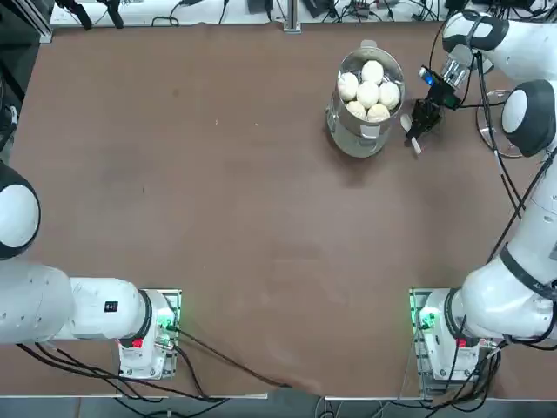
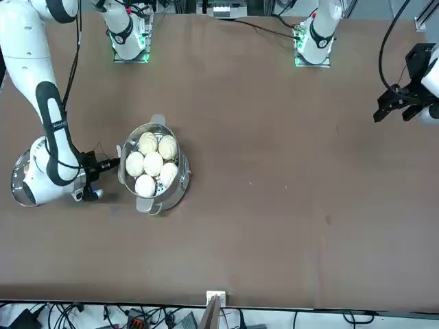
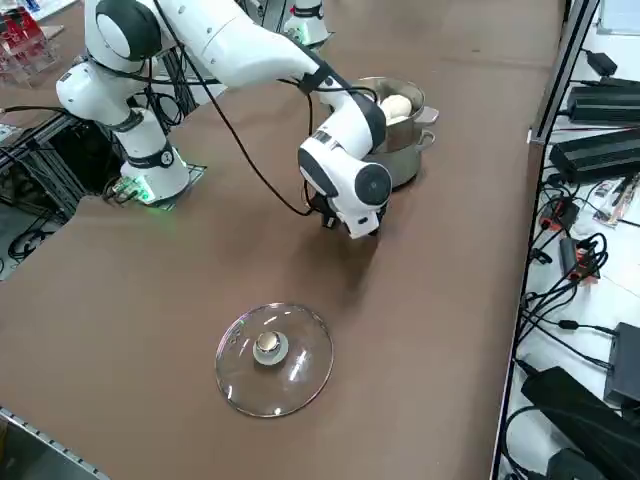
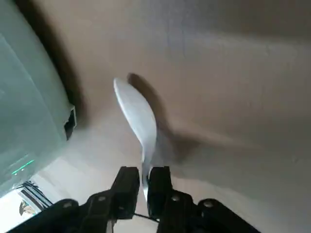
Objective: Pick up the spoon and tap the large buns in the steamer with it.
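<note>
White and smooth, the slim-handled soup spoon (image 4: 138, 114) has its handle running between the black fingers (image 4: 160, 191) of the right gripper (image 4: 144, 170), and we see those jaws standing narrowly apart, one on each side of it. The oval bowl reaches out beyond the fingertips, over the brown tabletop (image 1: 218, 200), with a dark shadow beside it; whether the spoon touches the table we can't tell. We have the gripper low down, on the robot's right of the shiny stainless-steel steamer pot (image 1: 361, 139), just beside its wall and outside it. Into the pot we go: six round, white, pleated buns (image 1: 367, 93) sit clustered together, one in the middle with the others around it, and we count all six from overhead and again from across the table. Small metal handles jut from the pot's rim. Moving further out, we find the round clear glass lid (image 3: 273, 360) with its metal knob (image 3: 269, 345) upward, lying flat on the table on the far side of the gripper from the pot, well apart from the steamer. Overhead, the white-and-grey right arm (image 1: 522, 209) partly covers that lid for us.
</note>
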{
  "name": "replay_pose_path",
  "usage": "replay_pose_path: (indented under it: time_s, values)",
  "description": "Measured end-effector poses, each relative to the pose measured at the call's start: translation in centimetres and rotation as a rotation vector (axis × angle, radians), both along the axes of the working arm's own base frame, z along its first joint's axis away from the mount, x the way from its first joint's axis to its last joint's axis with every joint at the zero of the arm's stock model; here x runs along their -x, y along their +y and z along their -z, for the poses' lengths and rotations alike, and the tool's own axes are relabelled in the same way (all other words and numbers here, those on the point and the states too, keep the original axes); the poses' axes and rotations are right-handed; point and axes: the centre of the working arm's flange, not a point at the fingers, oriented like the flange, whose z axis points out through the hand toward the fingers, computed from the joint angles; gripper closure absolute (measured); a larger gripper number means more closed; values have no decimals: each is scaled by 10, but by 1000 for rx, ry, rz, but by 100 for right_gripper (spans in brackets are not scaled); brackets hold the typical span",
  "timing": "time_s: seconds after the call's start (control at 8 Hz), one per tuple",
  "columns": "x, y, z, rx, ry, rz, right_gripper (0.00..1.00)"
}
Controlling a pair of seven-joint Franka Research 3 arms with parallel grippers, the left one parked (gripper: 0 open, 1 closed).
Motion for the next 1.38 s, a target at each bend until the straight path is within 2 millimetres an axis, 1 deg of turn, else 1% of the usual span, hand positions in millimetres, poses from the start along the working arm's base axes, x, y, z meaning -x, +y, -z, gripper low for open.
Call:
replay_pose_path:
  time_s: [0.12, 0.25, 0.5, 0.62, 0.75, 0.88, 1.0, 1.12, 1.38]
  values:
    - [0, -1, 4, 1, 0, 2, 78]
    - [1, -1, 4, 1, 1, 3, 70]
    - [0, -2, 3, 0, -1, 2, 37]
    - [-2, -4, -2, 3, -10, 5, 19]
    - [-6, -12, -14, 13, -29, 13, 2]
    - [-12, -24, -35, 28, -61, 27, 0]
    - [-18, -36, -67, 46, -108, 40, 0]
    - [-24, -48, -106, 73, -167, 42, 0]
    - [-31, -62, -204, 171, -304, 30, 0]
